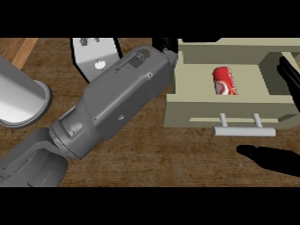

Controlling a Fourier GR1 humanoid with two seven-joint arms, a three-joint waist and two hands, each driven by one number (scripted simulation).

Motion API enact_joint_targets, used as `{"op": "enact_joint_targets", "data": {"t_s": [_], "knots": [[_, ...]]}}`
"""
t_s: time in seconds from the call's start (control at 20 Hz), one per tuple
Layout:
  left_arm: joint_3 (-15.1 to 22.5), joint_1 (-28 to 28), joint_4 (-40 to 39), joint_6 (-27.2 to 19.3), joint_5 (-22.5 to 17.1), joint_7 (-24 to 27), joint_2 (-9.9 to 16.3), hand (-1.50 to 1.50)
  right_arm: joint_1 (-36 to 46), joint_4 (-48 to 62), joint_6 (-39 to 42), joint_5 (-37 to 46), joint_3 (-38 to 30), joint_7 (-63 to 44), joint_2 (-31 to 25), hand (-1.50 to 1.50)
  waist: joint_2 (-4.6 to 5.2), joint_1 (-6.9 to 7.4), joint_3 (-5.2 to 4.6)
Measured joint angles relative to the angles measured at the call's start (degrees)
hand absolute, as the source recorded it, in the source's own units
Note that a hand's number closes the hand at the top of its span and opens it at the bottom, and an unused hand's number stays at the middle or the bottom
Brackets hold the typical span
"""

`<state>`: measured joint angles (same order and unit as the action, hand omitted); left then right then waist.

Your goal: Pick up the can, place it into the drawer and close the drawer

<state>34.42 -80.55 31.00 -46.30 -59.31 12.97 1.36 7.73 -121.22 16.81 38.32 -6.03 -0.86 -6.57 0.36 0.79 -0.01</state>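
The red can point(224, 81) lies on its side inside the open beige drawer point(230, 107), lengthwise, near the middle. The drawer's grey bar handle point(243, 130) faces me. My left forearm point(113, 101) slants up from the lower left, and only a dark bit of my left hand point(163, 44) shows, at the drawer's back left corner; the rest is out of view past the picture's top edge. My right hand point(294, 88) is open, its straight fingers running along the drawer's right wall and its thumb point(272, 158) below the drawer front. Neither hand holds the can.
A pale grey cylinder point(9, 94) on a round base stands at the left. A white bracket-like piece point(95, 56) sits at the top, partly behind my left forearm. Wooden counter point(178, 162) shows below the drawer.
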Motion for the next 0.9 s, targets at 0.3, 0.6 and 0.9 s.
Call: {"op": "enact_joint_targets", "data": {"t_s": [0.3,0.6,0.9], "knots": [[-0.19,0.71,2.26,-0.08,1.69,-3.04,2.76,-1.50,8.07,13.31,-4.67,10.36,5.03,2.14,-1.48,-1.50,-0.17,0.78,0.00],[0.01,2.57,5.43,-0.81,3.54,-5.46,5.73,-1.50,15.01,28.06,-9.89,19.41,8.91,4.74,-2.59,-1.50,-0.23,1.19,0.00],[0.13,5.44,10.61,-1.88,5.56,-7.96,9.26,-1.50,21.46,44.34,-18.32,25.95,9.18,5.44,-1.33,-1.50,-0.27,1.36,0.02]]}}
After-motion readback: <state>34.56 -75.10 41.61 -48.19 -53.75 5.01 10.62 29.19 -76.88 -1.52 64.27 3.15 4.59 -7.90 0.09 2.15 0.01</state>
